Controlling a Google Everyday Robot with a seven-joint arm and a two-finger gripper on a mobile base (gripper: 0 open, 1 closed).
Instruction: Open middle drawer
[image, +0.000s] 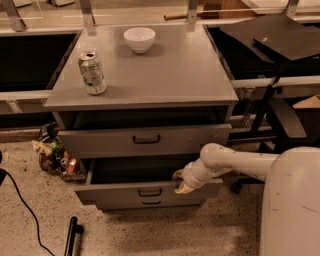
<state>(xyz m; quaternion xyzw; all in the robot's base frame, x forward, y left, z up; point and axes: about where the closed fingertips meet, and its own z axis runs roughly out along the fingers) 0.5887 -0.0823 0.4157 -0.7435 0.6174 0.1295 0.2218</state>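
Observation:
The middle drawer (120, 194) of the grey cabinet is pulled partway out, its dark tray showing behind a flat front with a small black bar handle (150, 192). My gripper (180, 182) is at the top rim of that front, just right of the handle. One tan fingertip (177, 174) is inside the tray and the other is in front of the panel, clamped on the rim. The taller top drawer (145, 141) is slightly out above it. The narrow bottom drawer (151, 203) is slightly open.
A green-and-white can (92, 73) and a white bowl (139, 39) stand on the cabinet top (165, 75). Clutter (55, 155) lies on the floor at the left. A black cable and bar (72, 235) lie at the lower left. A black stand (280, 115) is at the right.

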